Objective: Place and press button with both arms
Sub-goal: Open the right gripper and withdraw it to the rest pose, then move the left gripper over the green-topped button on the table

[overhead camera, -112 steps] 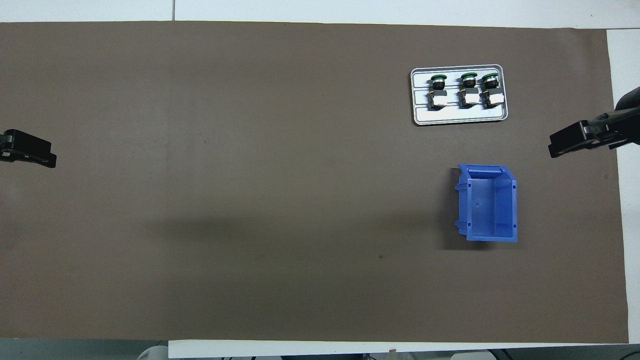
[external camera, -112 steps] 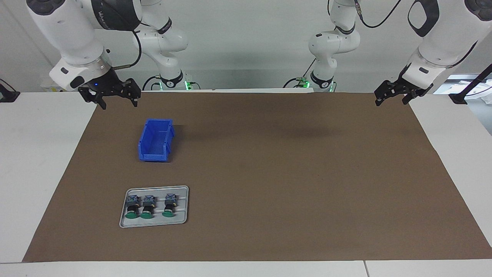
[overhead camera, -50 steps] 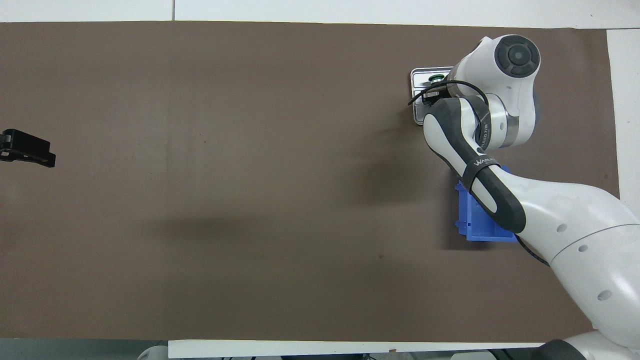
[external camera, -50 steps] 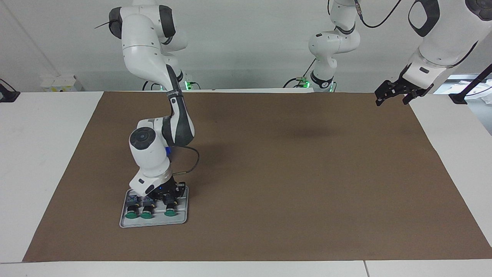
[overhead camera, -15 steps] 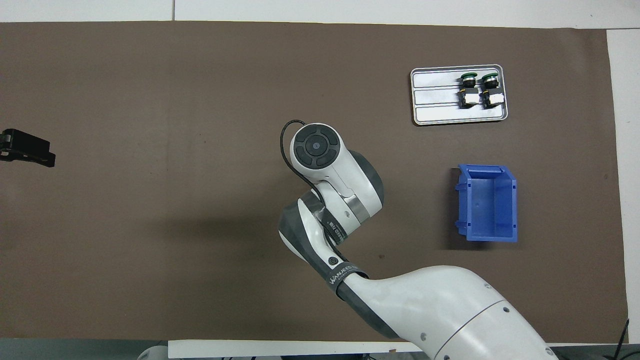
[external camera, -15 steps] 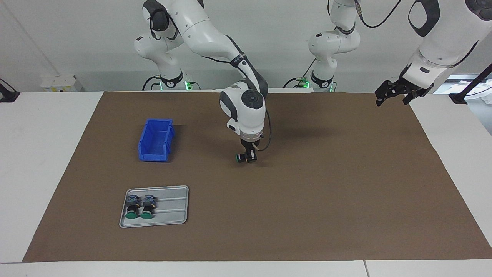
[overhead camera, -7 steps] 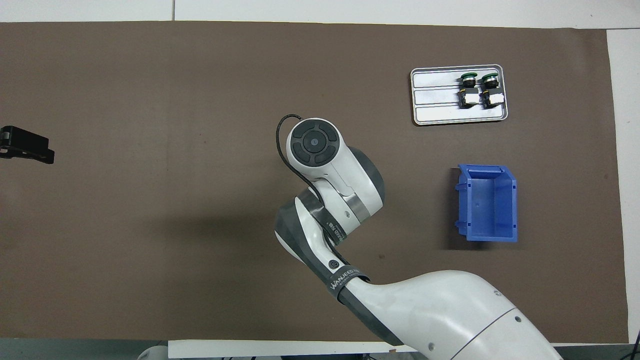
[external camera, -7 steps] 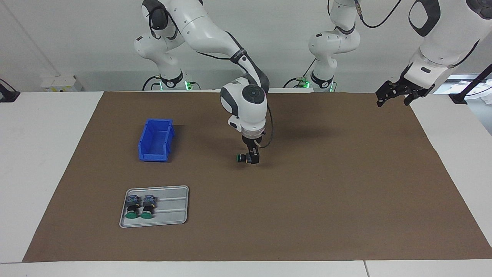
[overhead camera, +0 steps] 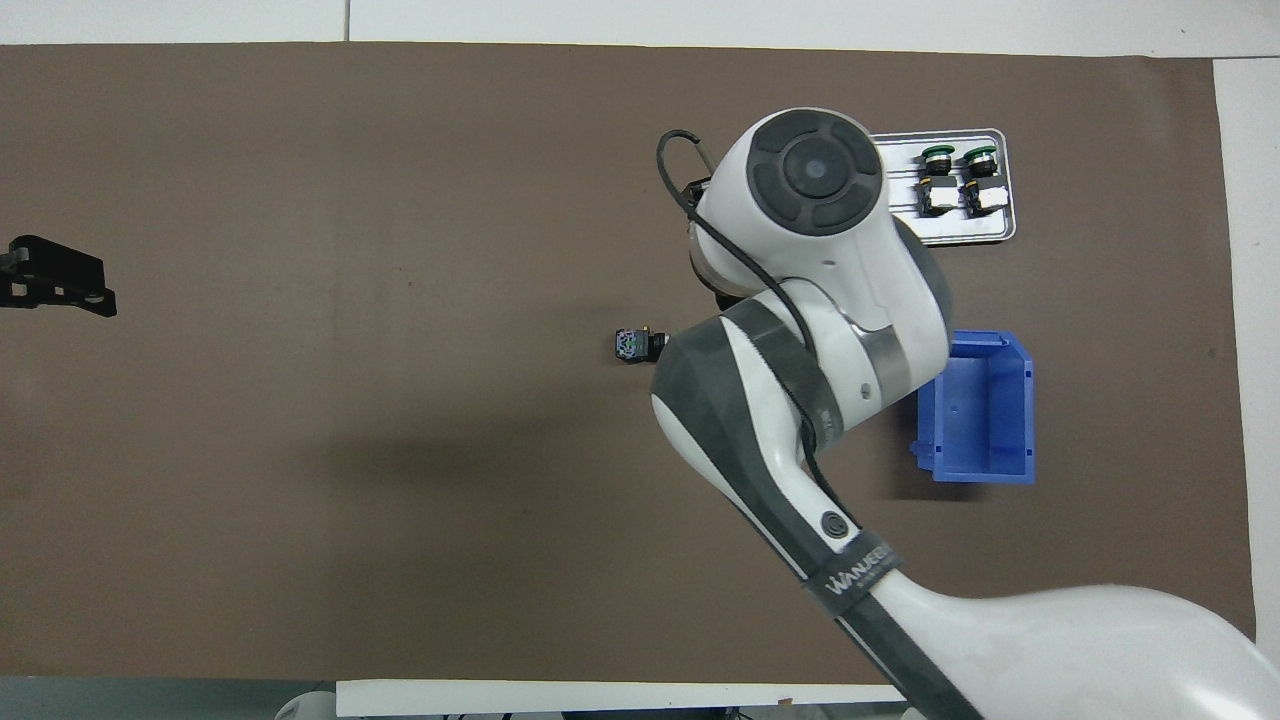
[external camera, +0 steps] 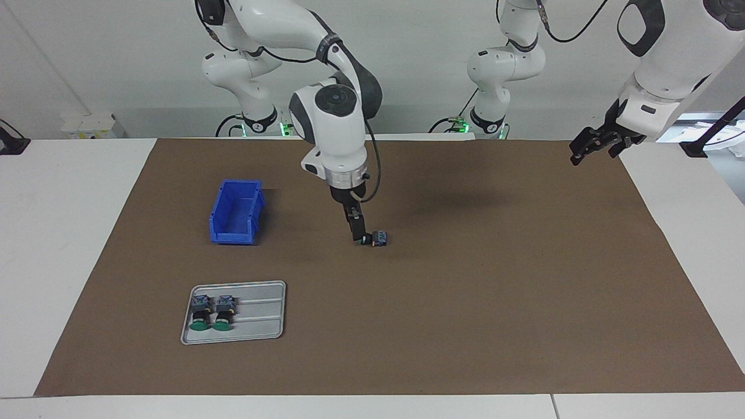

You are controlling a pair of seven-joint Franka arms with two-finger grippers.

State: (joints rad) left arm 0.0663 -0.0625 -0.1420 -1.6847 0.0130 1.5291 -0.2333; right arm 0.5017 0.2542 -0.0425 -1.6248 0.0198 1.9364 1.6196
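Note:
One button (external camera: 378, 238) lies on its side on the brown mat (external camera: 495, 279) near the table's middle, its blue-grey terminal block (overhead camera: 628, 346) pointing toward the left arm's end. My right gripper (external camera: 356, 234) hangs open well above the mat beside the button's green cap end, with nothing between its fingers. In the overhead view the right arm's wrist covers this gripper and the cap. My left gripper (external camera: 593, 145) waits open in the air over the mat's edge at the left arm's end, and its tip (overhead camera: 60, 282) also shows from above.
A grey tray (external camera: 262, 326) farther from the robots at the right arm's end holds two more green-capped buttons (external camera: 201, 311) (external camera: 223, 311). A blue bin (external camera: 236, 212) stands nearer to the robots than the tray. Both tray (overhead camera: 960, 232) and bin (overhead camera: 985, 410) show from above.
My right gripper has opened and let go of the button, which now lies on the mat. The right arm has risen and swung toward its own end. The left gripper barely shifted.

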